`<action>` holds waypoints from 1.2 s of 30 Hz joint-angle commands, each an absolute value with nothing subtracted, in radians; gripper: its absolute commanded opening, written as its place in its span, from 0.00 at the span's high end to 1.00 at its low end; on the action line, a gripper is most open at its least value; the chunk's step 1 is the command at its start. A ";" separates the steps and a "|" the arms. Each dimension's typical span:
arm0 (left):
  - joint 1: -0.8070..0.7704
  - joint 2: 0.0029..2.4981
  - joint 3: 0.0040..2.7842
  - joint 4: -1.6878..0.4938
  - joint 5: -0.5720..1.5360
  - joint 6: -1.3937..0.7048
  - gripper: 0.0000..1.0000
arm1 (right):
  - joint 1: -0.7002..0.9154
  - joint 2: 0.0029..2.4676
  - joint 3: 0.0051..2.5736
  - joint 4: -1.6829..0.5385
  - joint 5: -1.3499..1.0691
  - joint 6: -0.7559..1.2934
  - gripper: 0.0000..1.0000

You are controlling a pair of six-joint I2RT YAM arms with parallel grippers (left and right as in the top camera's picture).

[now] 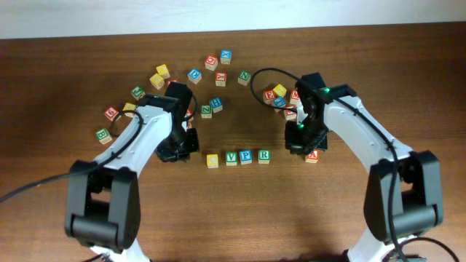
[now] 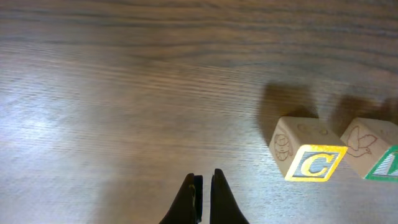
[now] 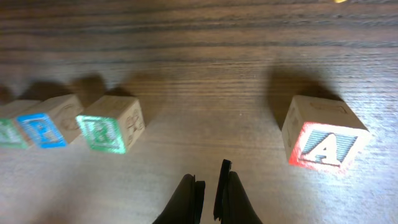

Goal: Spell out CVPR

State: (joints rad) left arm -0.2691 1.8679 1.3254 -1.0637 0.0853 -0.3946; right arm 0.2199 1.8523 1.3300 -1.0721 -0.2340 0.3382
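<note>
Your left end effector (image 2: 204, 176) and right end effector (image 3: 208, 173) are clenched, empty. Between them, C cube (image 2: 316, 165) sits nearer the left, R cube (image 3: 102, 132) nearer the right.

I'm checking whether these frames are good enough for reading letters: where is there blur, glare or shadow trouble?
Overhead: even light, the C cube small, its letter barely legible. Left wrist: pale sheen on the table at left; the C cube reads crisply, its shadow falling behind it. Right wrist: R cube and A cube look soft, edges smeared, yet readable.
</note>
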 commanded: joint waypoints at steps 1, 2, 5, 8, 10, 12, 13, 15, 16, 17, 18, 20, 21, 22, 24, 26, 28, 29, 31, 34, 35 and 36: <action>-0.269 1.950 1.322 -1.053 0.161 -0.339 1.00 | 0.251 1.914 1.323 -1.056 -0.250 0.349 0.96; -0.269 1.967 1.322 -1.049 0.163 -0.339 1.00 | 0.265 1.923 1.323 -1.039 -0.250 0.348 0.96; -0.269 1.991 1.322 -1.047 0.173 -0.339 1.00 | 0.302 1.937 1.323 -0.997 -0.250 0.349 0.96; -0.268 1.991 1.322 -1.032 0.171 -0.338 1.00 | 0.300 1.938 1.323 -0.991 -0.247 0.350 0.96; -0.268 1.991 1.322 -1.029 0.169 -0.319 1.00 | 0.300 1.938 1.323 -0.989 -0.244 0.349 0.96; -0.268 1.991 1.322 -1.031 0.169 -0.319 1.00 | 0.300 1.938 1.323 -0.989 -0.205 0.349 0.96; -0.268 1.991 1.322 -1.030 0.169 -0.320 1.00 | 0.300 1.938 1.323 -0.990 -0.181 0.349 0.96; -0.268 1.991 1.322 -1.029 0.169 -0.320 1.00 | 0.300 1.938 1.323 -0.991 -0.145 0.349 0.96; -0.268 1.991 1.322 -1.029 0.169 -0.320 1.00 | 0.300 1.938 1.323 -0.988 -0.142 0.349 0.96; -0.268 1.991 1.322 -1.029 0.169 -0.320 1.00 | 0.300 1.938 1.323 -0.983 -0.142 0.349 0.96; -0.268 1.991 1.322 -1.029 0.169 -0.320 1.00 | 0.300 1.938 1.323 -0.981 -0.142 0.349 0.96; -0.268 1.991 1.322 -1.029 0.169 -0.320 1.00 | 0.300 1.938 1.323 -0.980 -0.142 0.348 0.96; -0.268 1.991 1.322 -1.029 0.169 -0.320 1.00 | 0.300 1.938 1.323 -0.980 -0.142 0.348 0.96; -0.268 1.991 1.322 -1.029 0.169 -0.320 1.00 | 0.300 1.938 1.323 -0.980 -0.142 0.349 0.96; -0.268 1.993 1.322 -1.028 0.169 -0.321 1.00 | 0.302 1.938 1.322 -0.981 -0.146 0.349 0.96; -0.270 1.998 1.322 -1.022 0.169 -0.325 1.00 | 0.302 1.938 1.319 -0.980 -0.146 0.349 0.96; -0.275 2.001 1.322 -1.011 0.175 -0.328 1.00 | 0.302 1.938 1.312 -0.971 -0.159 0.349 0.96; -0.282 2.002 1.322 -1.003 0.191 -0.327 1.00 | 0.302 1.938 1.301 -0.958 -0.177 0.349 0.96; -0.299 2.002 1.322 -1.003 0.196 -0.328 1.00 | 0.302 1.938 1.281 -0.940 -0.183 0.349 0.96; -0.311 2.007 1.322 -1.000 0.195 -0.336 1.00 | 0.302 1.938 1.277 -0.931 -0.186 0.349 0.96; -0.311 2.016 1.322 -0.994 0.196 -0.355 1.00 | 0.302 1.938 1.277 -0.924 -0.210 0.349 0.96; -0.311 2.028 1.322 -0.982 0.196 -0.355 1.00 | 0.303 1.938 1.275 -0.919 -0.228 0.349 0.96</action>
State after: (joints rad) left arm -0.3107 1.9873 1.3254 -1.0000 0.1806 -0.3378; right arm 0.3000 1.9312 1.2831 -0.9295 -0.1829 0.3412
